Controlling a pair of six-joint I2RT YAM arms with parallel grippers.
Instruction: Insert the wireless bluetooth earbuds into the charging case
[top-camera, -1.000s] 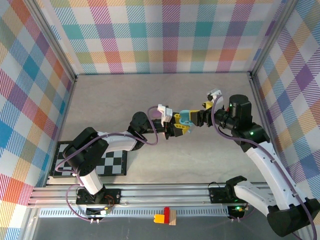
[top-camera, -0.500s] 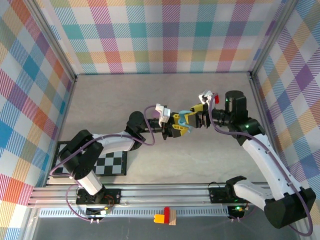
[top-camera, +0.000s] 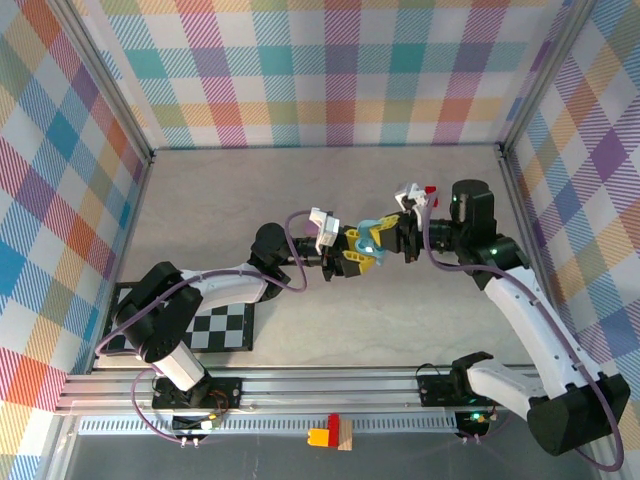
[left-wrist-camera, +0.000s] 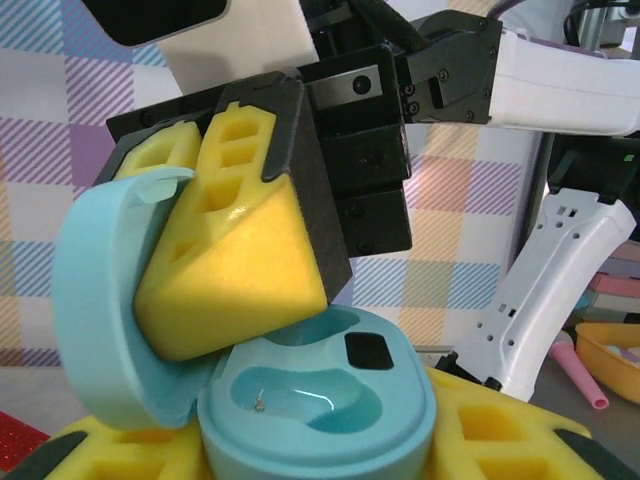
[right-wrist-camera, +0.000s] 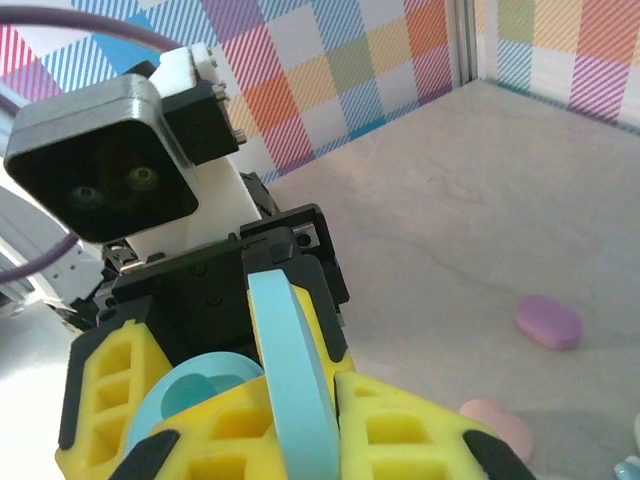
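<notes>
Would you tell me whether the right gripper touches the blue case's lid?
Touching. In the right wrist view the right gripper pinches the lid between its yellow pads; the left wrist view agrees.

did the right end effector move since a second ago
Yes. The right end effector moved left, away from the right wall frame, and is now shut on the charging case lid.

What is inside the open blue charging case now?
The charging case has one empty well with a small pin, beside a black square. A yellow finger covers most of the other well, hiding its contents.
</notes>
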